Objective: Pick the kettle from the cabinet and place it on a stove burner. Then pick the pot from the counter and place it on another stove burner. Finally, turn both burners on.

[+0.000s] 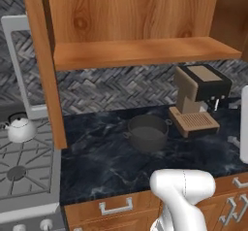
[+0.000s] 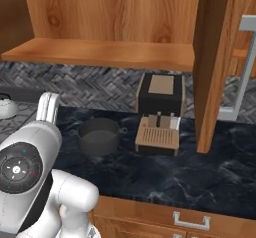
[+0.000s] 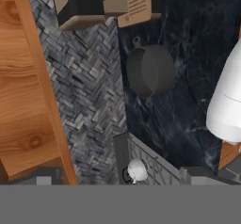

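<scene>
Dark grey pot [image 1: 147,132] sits on the black marbled counter [image 1: 106,162], well apart from the stove [image 1: 24,172], just beside the tan and black coffee machine [image 1: 198,101]. Kettle [image 1: 19,128] is already on a rear stove burner, near the grate edge, so the first placement looks done; pot is the next thing, judging by the task. Cabinet [image 1: 135,50] shelf above is bare wood.

Key relation: in the hand view the pot [image 3: 150,70] lies in the upper middle, well ahead of the camera, with the kettle [image 3: 137,170] low in the frame and farther away. The hand looks high above the counter, so the coming move is probably a long reach down toward the pot. Pot is round, no real long axis; its two loop handles sit on opposite sides, roughly up-down in the hand view. Rim or a handle is the likely grasp spot.

Fingers: tips are not clear in any view, but they stand spread fully wide and nothing is held.

Hard to tell: free burners are partly cut off at the left edge of the left base view; stove knobs [image 1: 29,225] barely show at the bottom. White arm body [image 2: 30,172] covers the left part of the counter in the right base view.
</scene>
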Controlling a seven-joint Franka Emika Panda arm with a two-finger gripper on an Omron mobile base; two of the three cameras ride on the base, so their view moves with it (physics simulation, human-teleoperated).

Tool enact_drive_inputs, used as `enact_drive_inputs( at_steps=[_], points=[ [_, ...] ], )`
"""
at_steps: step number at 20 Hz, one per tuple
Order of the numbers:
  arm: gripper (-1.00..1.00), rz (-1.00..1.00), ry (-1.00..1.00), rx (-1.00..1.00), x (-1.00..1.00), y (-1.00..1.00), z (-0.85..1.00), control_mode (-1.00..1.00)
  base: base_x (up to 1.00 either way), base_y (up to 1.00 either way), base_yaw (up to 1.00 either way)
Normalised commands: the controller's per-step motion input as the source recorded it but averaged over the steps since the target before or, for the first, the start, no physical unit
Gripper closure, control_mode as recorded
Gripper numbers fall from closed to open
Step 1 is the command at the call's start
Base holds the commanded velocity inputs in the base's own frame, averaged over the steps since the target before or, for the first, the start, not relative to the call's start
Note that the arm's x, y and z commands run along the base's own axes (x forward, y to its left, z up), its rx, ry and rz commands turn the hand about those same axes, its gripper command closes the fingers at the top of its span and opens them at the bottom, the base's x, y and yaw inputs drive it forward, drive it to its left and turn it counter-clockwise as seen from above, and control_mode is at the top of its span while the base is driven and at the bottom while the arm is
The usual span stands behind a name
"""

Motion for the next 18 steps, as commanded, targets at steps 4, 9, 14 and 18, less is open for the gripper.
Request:
enact_drive_inputs(
  at_steps=[4,9,14,18],
  points=[
    [-1.0,0.0,0.0,0.0,0.0,0.0,0.0,1.0,0.49,-0.18,0.11],
    [-1.0,0.0,0.0,0.0,0.0,0.0,0.0,1.0,0.49,-0.15,0.1],
    [-1.0,0.0,0.0,0.0,0.0,0.0,0.0,1.0,0.35,-0.14,0.08],
    [-1.0,0.0,0.0,0.0,0.04,0.0,-0.01,-1.0,0.0,0.0,0.0]
  ],
)
